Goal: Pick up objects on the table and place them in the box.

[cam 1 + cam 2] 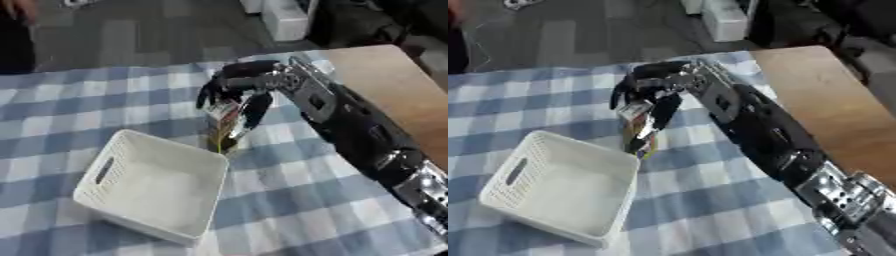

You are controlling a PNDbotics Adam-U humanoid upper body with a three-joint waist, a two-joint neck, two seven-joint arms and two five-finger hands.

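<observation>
While it is gripped from above, a small upright carton (226,120) is seen near the middle of the frame, its base hanging at the far right corner of the white box (149,185); whether it touches the rim cannot be told. Printed colours with a yellowish lower part can be made out on the carton, but nothing can be read. The right robot hand (241,90) is clamped on the carton, dark fingers (208,95) curled down on its left side and another finger (255,112) stretched along its right side. The arm is seen running from the hand down to the lower right corner, black with silver joints near the edge. The white box, a slotted plastic basket with a handle cutout in its left wall, lies in the lower left and nothing is seen inside it. Both are carried by a worktop (297,200) covered in a blue and white checked cloth, with bare wood (394,90) shown at the upper right.
</observation>
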